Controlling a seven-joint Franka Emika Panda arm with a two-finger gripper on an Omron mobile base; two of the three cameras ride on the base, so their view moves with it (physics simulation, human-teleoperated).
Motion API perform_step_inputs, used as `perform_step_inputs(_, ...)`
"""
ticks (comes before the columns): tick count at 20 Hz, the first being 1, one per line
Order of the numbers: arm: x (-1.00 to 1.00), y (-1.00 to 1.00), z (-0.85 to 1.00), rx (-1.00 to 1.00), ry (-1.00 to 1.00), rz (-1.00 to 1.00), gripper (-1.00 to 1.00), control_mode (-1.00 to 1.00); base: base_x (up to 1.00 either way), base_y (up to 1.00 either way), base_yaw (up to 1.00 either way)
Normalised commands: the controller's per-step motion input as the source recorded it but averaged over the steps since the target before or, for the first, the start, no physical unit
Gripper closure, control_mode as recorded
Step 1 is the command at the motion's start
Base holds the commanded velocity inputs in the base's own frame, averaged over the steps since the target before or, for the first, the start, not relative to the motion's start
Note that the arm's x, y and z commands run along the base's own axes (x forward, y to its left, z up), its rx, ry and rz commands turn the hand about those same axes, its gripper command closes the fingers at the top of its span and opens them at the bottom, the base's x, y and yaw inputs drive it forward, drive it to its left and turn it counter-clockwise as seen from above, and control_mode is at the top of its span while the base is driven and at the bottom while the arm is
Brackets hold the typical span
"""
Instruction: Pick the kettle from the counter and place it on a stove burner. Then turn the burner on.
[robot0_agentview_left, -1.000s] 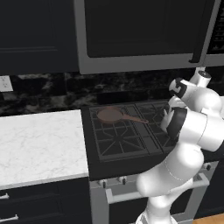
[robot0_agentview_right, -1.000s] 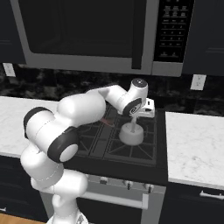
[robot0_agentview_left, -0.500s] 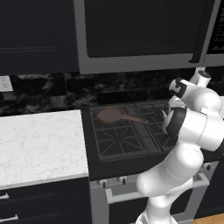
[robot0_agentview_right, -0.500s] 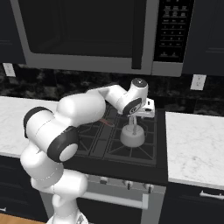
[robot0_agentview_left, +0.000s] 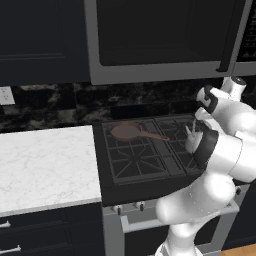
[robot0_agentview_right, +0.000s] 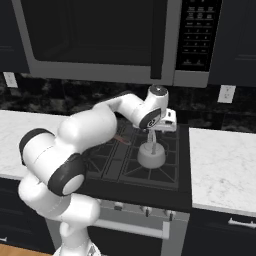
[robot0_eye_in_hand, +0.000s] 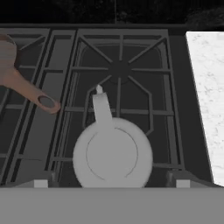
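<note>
The black cooktop (robot0_agentview_right: 165, 172) sits between white marble counter (robot0_agentview_left: 45, 165) slabs, under a microwave (robot0_agentview_right: 100, 40) against a dark speckled backsplash (robot0_agentview_left: 50, 102), with a copper pan (robot0_agentview_left: 127, 132) on a rear-left grate. The kettle (robot0_agentview_right: 151, 155) stands upright on the front-right stove burner (robot0_eye_in_hand: 120, 70), directly beneath my gripper (robot0_eye_in_hand: 112, 181). A second ago my jaws were clamped on its handle; now they stand spread wide, free of it.
</note>
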Motion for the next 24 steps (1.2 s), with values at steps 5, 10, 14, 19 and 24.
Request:
perform_step_inputs(5,-0.97,0.02,0.05,0.00,-0.15,0.02,-1.00,-1.00,0.00,0.00,0.00)
perform_step_inputs(10,-0.87,-0.25,0.00,0.00,-0.27,0.01,-1.00,-1.00,0.00,0.00,0.00)
perform_step_inputs(14,-0.64,-0.33,-0.01,0.01,-0.23,0.00,-1.00,-1.00,0.00,0.00,0.00)
perform_step_inputs(19,-0.49,-0.34,-0.04,0.05,-0.14,0.00,-1.00,-1.00,0.00,0.00,0.00)
perform_step_inputs(24,-0.31,-0.42,-0.03,0.08,-0.07,0.00,-1.00,-1.00,0.00,0.00,0.00)
